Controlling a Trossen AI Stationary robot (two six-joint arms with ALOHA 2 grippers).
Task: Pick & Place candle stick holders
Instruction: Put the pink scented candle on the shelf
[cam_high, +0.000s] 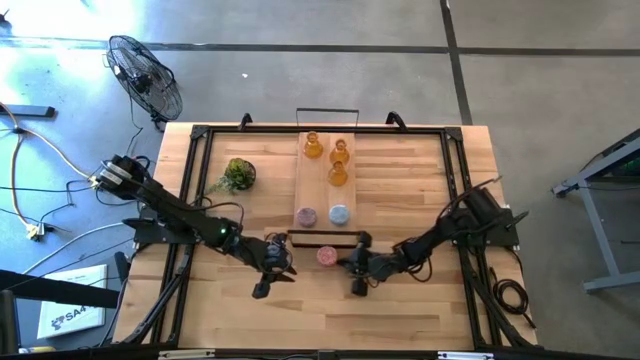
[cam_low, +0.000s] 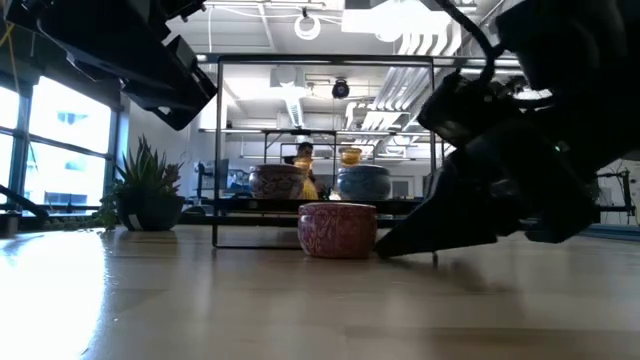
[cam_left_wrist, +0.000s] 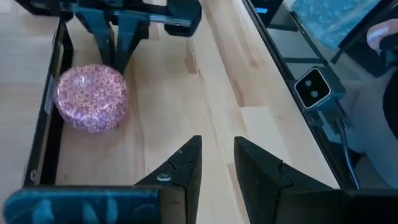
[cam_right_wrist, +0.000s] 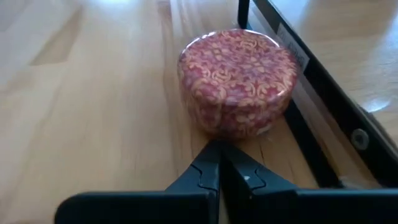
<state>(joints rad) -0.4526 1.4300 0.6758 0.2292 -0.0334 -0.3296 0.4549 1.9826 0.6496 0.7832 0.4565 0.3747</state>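
Note:
A pink patterned holder (cam_high: 327, 256) stands on its base on the table, just in front of the black frame's near bar (cam_right_wrist: 323, 106). It also shows in the left wrist view (cam_left_wrist: 92, 98) and the right wrist view (cam_right_wrist: 236, 81). My right gripper (cam_right_wrist: 219, 149) is shut, low at the table, its tips right at this holder's right side. My left gripper (cam_left_wrist: 217, 146) is open by a narrow gap and empty, left of the holder. Three amber holders (cam_high: 338, 160), a second pink one (cam_high: 307, 216) and a light-blue one (cam_high: 339, 214) stand on the wooden board (cam_high: 320, 185). My right gripper's shut fingertips (cam_right_wrist: 211, 155) come slanting down from the table's right and end at the foot of the pink holder's side wall (cam_right_wrist: 227, 127). I cannot tell whether they touch it. The holder stands upright on the table.
A small green potted plant (cam_high: 238, 175) stands at the far left of the table. A black metal frame (cam_high: 195, 160) runs around the work area, and a thin wire frame (cam_low: 325, 62) stands over the board. Bare wood lies toward the near edge.

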